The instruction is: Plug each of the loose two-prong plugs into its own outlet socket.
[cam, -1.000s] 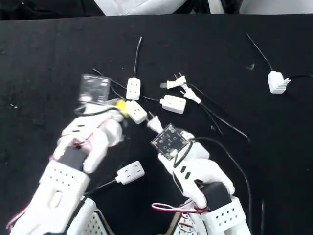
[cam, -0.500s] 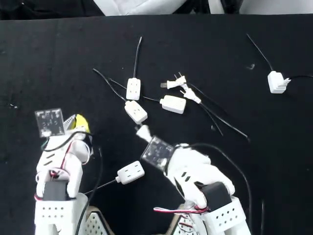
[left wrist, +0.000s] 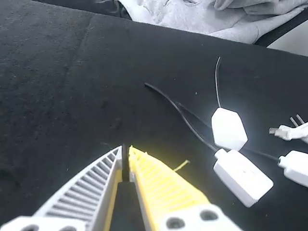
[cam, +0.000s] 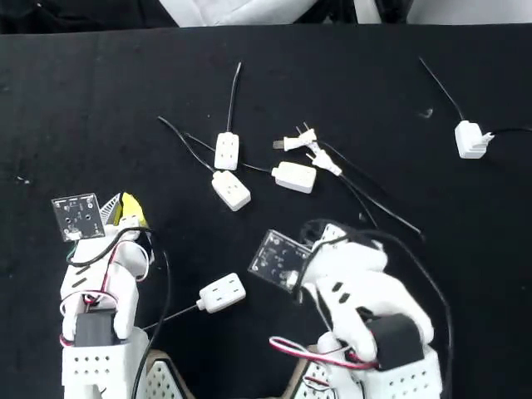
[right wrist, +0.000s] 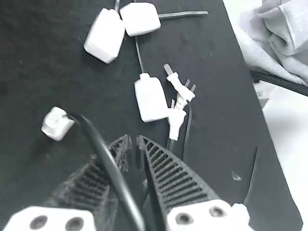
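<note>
Black table (cam: 83,100). Left gripper (left wrist: 125,149): jaws closed on nothing. Right gripper (right wrist: 134,138): jaws nearly closed, cord (right wrist: 103,159) lying across one finger, grip unclear. Ahead of jaws: three sockets (cam: 226,150) and two plugs (right wrist: 175,82); a third plug sits just beside the right tips.

Three outlet sockets (cam: 231,189) cluster mid-table (cam: 83,100), two loose plugs (cam: 298,142) just right of them; a fourth socket (cam: 223,293) lies apart, nearer the robot.

From above, the camera board (cam: 278,260) covers what lies under the right wrist. The left wrist view's edge cuts off an outlet (left wrist: 294,167) and a plug (left wrist: 288,131); a black cable (right wrist: 108,168) runs out of frame
</note>
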Robot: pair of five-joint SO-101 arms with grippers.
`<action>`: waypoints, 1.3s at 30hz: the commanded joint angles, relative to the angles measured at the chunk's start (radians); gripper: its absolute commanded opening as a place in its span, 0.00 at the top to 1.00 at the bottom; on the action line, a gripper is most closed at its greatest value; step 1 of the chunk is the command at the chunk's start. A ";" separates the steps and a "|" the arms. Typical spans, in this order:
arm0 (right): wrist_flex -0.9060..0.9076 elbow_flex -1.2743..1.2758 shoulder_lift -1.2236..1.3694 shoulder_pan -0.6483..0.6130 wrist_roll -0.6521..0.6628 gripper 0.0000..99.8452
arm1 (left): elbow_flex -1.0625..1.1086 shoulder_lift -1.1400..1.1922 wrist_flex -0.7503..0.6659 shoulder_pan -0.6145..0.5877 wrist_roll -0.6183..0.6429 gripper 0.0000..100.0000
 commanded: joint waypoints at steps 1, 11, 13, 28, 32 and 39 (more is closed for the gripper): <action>0.054 -0.133 0.160 0.029 0.066 0.99 | -0.008 -0.014 -0.014 -0.005 0.006 0.97; 0.040 -0.166 0.331 0.137 0.109 0.99 | -0.007 -0.014 -0.014 -0.005 0.006 0.97; 0.043 -0.211 0.325 0.143 0.023 0.99 | -0.007 -0.014 -0.015 -0.005 0.006 0.97; -0.250 0.064 0.653 -0.275 -0.295 0.83 | -0.007 -0.014 -0.014 -0.012 0.006 0.97; -0.308 0.047 0.704 -0.273 -0.499 0.83 | -0.007 -0.014 -0.017 -0.008 0.006 0.97; -0.336 0.042 0.777 -0.301 -0.835 0.83 | -0.007 -0.014 -0.014 -0.012 0.006 0.97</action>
